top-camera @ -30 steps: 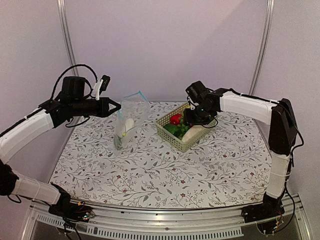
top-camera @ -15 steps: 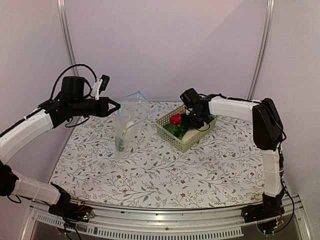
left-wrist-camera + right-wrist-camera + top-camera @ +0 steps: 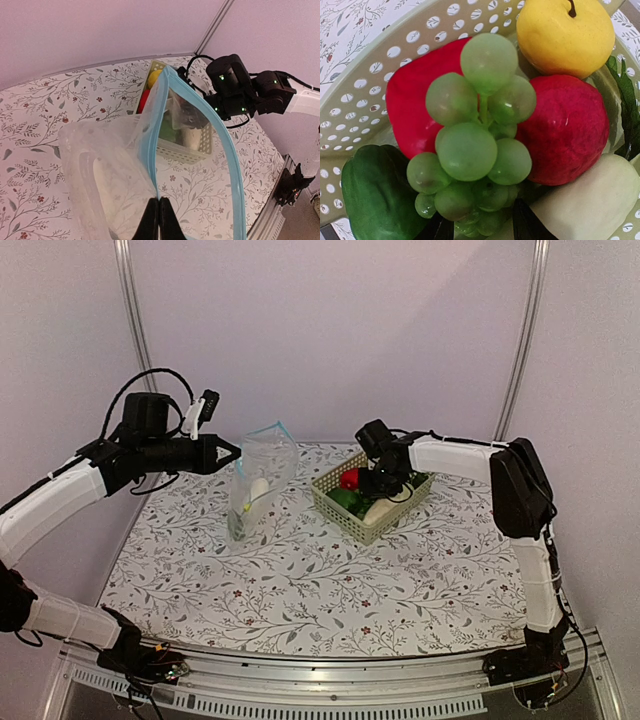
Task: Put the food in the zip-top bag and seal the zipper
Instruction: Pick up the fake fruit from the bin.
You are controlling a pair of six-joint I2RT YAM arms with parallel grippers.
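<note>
Red pieces [image 3: 565, 130], two; one yellow apple [image 3: 565, 30], one grape bunch [image 3: 472, 135], one basket [image 3: 380, 55].

Plain pale lilac walls [image 3: 330, 330] close the space on three sides under soft, even light. A slim metal upright [image 3: 133, 330] stands in the left rear corner and a second upright [image 3: 522, 330] in the right. The table [image 3: 330, 580] carries a white cloth [image 3: 300, 615] printed with grey leafy sprigs and small red flowers. An aluminium rail [image 3: 330, 672] runs along its near edge.
</note>
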